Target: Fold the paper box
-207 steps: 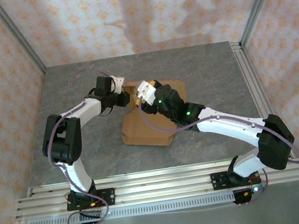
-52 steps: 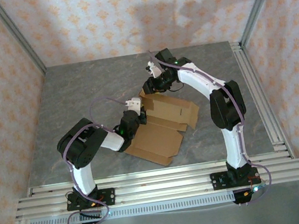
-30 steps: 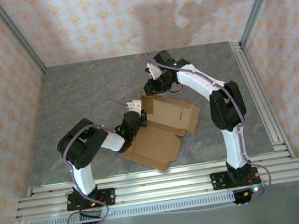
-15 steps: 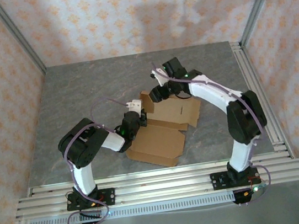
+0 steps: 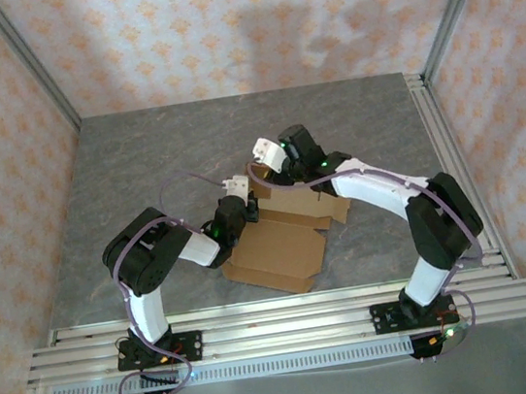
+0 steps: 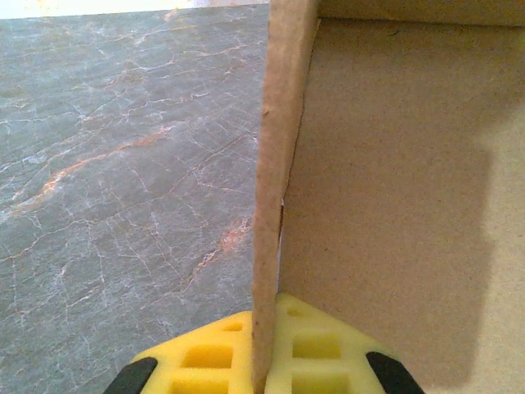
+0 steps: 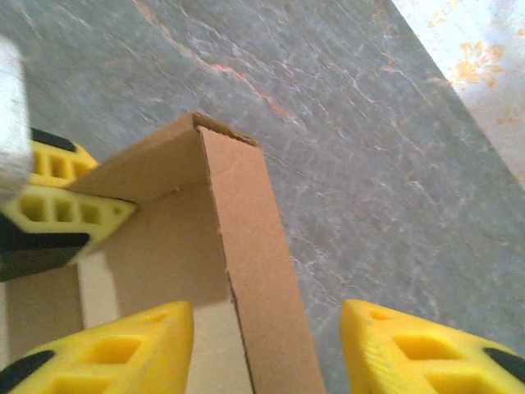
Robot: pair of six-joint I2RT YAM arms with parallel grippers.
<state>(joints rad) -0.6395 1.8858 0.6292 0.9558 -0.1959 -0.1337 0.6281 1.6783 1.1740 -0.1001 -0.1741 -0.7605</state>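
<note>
From above, the paper box (image 5: 275, 244) is seen mid-frame on the grey marbled bench (image 5: 131, 166), its side walls being raised; patterned walls (image 5: 220, 27) enclose it. In the left wrist view, the left hand (image 6: 267, 365) is clamped on an upright side wall. In the right wrist view, the right hand (image 7: 267, 349) is held apart astride the adjoining wall; squaring and pinching that corner is judged next.

Grey marbled table (image 5: 142, 175), patterned walls (image 5: 220, 27)
</note>
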